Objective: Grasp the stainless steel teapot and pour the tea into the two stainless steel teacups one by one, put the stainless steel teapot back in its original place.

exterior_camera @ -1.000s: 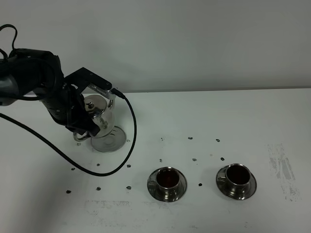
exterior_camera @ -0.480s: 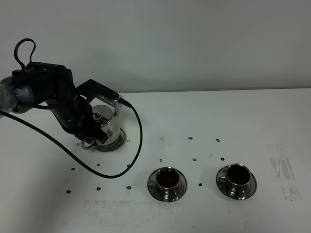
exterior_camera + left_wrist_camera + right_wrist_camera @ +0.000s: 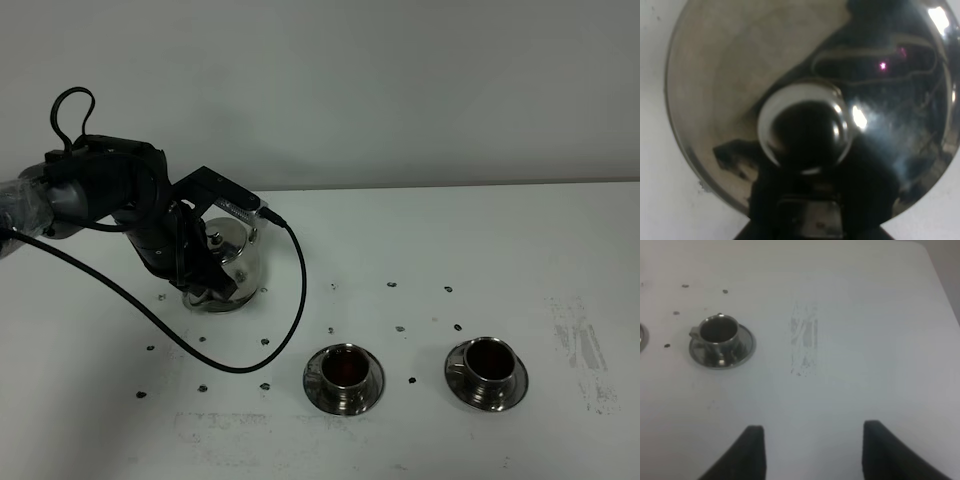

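Steel teapot (image 3: 232, 262) sits at 9 o'clock on the white tabletop (image 3: 450, 240), left gripper (image 3: 200, 275) around its handle side; closure cannot be told. Both teacups (image 3: 344, 370) (image 3: 487, 364), at 6 and 4 o'clock, hold dark tea (image 3: 346, 367). Right gripper (image 3: 810, 450) hangs open, holding nothing.

You have the shiny silver metal teapot with its domed, knobbed lid (image 3: 232, 262) standing upright at the back left of the white table, well apart from the cups. Nearer the front, the two small silver metal teacups sit side by side on round steel saucers, left cup (image 3: 344, 369) and right cup (image 3: 487, 362). Each holds dark reddish-brown tea (image 3: 345, 368).
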`<state>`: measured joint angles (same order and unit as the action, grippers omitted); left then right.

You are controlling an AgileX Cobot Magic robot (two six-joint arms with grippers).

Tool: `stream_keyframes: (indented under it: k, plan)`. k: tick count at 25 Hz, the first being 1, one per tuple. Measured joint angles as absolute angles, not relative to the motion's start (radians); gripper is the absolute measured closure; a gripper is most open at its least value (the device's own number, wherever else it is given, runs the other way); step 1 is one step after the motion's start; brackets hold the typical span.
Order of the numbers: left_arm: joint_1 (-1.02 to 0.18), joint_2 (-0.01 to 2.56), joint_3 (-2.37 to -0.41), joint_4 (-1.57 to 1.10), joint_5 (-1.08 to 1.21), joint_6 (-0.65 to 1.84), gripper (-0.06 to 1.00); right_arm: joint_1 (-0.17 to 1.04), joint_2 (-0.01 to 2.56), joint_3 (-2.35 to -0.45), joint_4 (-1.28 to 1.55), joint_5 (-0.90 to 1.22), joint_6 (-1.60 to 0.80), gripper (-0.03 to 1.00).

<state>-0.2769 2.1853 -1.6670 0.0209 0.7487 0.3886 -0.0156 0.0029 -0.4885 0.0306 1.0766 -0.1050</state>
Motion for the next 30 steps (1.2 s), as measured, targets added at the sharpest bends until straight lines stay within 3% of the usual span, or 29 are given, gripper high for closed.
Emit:
stream_keyframes:
  k: [30]
  plan:
    - [-0.271,2.204,-1.668,0.091,0.740,0.383,0.70,-0.016,0.003,-0.488,0.031,1.077,-0.105,0.51]
